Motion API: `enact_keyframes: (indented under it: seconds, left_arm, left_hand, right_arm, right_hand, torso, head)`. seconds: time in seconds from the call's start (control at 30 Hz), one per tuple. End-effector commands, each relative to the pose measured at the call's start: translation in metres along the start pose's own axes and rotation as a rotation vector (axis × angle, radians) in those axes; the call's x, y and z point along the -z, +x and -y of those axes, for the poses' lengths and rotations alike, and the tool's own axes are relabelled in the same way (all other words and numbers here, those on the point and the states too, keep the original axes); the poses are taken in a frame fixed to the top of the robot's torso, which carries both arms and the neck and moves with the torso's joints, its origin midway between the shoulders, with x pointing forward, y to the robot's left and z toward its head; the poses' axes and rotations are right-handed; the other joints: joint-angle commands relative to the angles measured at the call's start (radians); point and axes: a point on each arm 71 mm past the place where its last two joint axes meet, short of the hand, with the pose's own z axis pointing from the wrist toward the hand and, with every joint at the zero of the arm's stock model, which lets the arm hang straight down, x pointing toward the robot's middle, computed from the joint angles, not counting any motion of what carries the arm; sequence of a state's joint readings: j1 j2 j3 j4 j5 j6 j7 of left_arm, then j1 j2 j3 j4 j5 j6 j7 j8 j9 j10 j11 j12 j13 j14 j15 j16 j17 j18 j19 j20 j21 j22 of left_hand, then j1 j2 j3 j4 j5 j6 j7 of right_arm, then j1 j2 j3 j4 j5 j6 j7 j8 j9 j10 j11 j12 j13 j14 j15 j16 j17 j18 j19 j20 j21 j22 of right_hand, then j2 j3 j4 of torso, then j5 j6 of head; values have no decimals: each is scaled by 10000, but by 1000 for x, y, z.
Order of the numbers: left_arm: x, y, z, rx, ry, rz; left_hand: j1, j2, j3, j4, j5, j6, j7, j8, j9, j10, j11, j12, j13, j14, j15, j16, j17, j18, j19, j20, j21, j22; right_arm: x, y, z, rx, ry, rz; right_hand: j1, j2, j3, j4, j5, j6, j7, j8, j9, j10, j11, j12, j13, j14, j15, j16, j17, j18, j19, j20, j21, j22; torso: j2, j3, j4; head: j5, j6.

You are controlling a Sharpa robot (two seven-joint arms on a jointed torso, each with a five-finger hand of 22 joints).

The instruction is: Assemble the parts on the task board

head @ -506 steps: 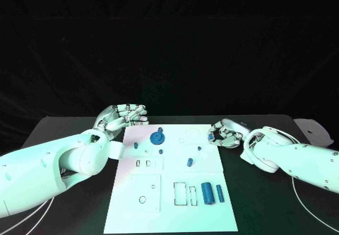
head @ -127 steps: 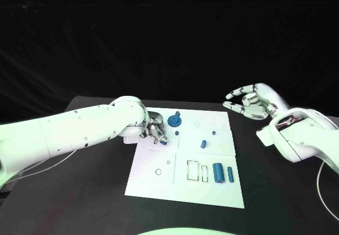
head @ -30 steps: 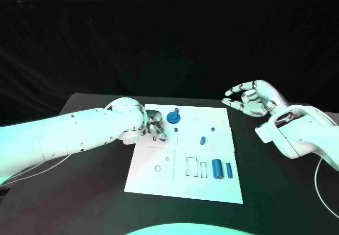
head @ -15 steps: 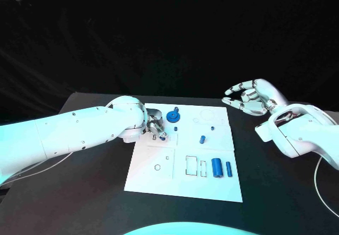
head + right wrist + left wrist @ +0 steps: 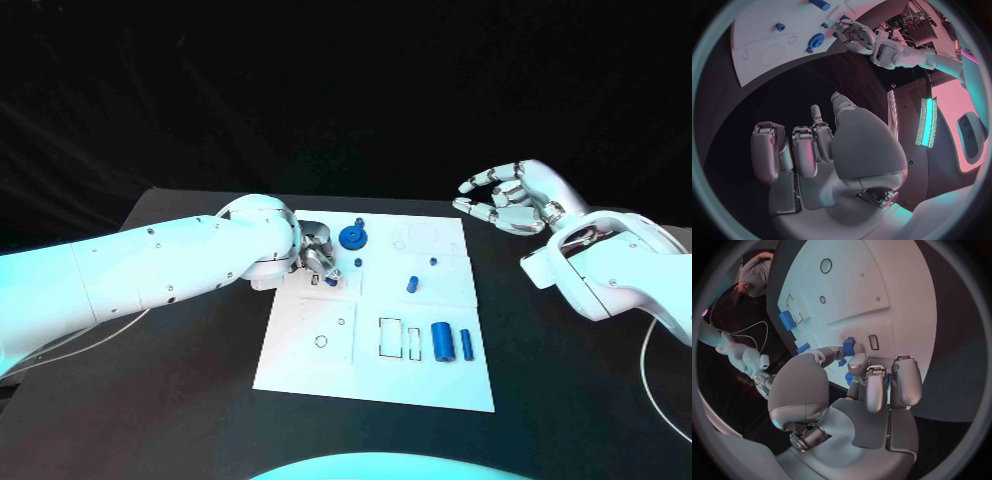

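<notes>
The white task board [image 5: 378, 372] lies mid-table. My left hand [image 5: 320, 260] rests on its far left part and pinches a small blue part [image 5: 332, 281] against the board, beside a small rectangular slot [image 5: 873, 342]; the same small blue part [image 5: 849, 346] sits between thumb and fingertip in the left wrist view. A blue gear [image 5: 353, 238] stands just beyond that hand. My right hand [image 5: 513, 200] hovers off the board's far right corner, fingers apart and holding nothing.
Small blue pegs [image 5: 414, 284] stand mid-board, and two blue cylinders [image 5: 441, 340] lie near the rectangular slots [image 5: 389, 338] on the board's near right. A round hole [image 5: 320, 341] sits on the near left. Black table [image 5: 173, 400] surrounds the board.
Since the oldest frame my left hand came onto the board and took the small blue part, and my right hand rose. Over the last second nothing visibly moved.
</notes>
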State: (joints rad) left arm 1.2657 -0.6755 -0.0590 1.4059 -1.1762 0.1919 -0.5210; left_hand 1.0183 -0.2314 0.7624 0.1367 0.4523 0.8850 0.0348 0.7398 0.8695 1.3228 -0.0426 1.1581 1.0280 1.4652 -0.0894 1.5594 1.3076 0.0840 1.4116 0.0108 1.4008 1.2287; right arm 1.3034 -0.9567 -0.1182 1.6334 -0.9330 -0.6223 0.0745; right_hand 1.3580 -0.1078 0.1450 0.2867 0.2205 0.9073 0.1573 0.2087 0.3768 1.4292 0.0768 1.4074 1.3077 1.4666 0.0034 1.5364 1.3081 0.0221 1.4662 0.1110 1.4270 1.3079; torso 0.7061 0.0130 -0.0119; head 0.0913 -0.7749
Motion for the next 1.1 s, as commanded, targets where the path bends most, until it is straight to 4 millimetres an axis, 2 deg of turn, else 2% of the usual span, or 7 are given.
enact_keyframes:
  seconds: [0.03, 0.3, 0.83, 1.1]
  left_arm:
    - [-2, 8, 1, -92, 37, -488]
    - [-2, 8, 1, -116, 29, -531]
    - [-2, 8, 0, -184, 5, -636]
    - [-2, 8, 0, -213, -8, -678]
  left_hand:
    - [-1, 105, 317, -408, -49, 100, -76, -52, 11, 85, 10, 38, 13, 1028, -73, 48, 2539, -145, 56, 10, 60, 6]
    - [-129, 85, 6, -185, -68, 181, -95, -92, 10, 91, -5, 65, 42, 1030, -87, 52, 2544, -147, 67, -2, 54, 15]
    - [-448, 142, -833, 497, -83, 378, -119, -175, 21, 151, -24, 182, 168, 1048, -104, 95, 2605, -173, 142, -12, 96, 140]
    - [-500, 153, -1068, 660, -90, 444, -134, -162, 45, 178, -35, 223, 214, 1056, -111, 114, 2632, -180, 162, -15, 111, 179]
  right_arm:
    - [0, 1, -1, 7, -108, -52]
    - [0, 0, -1, 5, -103, -38]
    - [0, 0, 0, -7, -109, -13]
    - [1, 0, 0, -10, -104, -5]
  right_hand:
    - [-110, -18, 45, 8, 48, -57, -20, 31, 14, -13, -51, -68, 1037, 753, -53, -47, 1336, 157, 267, -84, -25, 1551]
    - [-118, -20, 43, 9, 46, -61, -20, 36, 15, -20, -51, -77, 1028, 747, -54, -56, 1308, 159, 262, -85, -35, 1544]
    - [-172, -22, 29, 24, 36, -77, -20, 51, 20, -40, -51, -103, 1004, 738, -55, -71, 1271, 170, 240, -87, -82, 1511]
    - [-218, -19, 18, 32, 28, -88, -21, 64, 24, -55, -50, -122, 986, 730, -56, -84, 1236, 176, 227, -88, -111, 1492]
  torso:
    - [5, 0, -1]
    - [0, -4, 0]
    - [6, 0, -4]
    - [5, 2, -7]
  head:
    - [0, -12]
    - [1, -27]
    - [-4, -45]
    - [-7, -75]
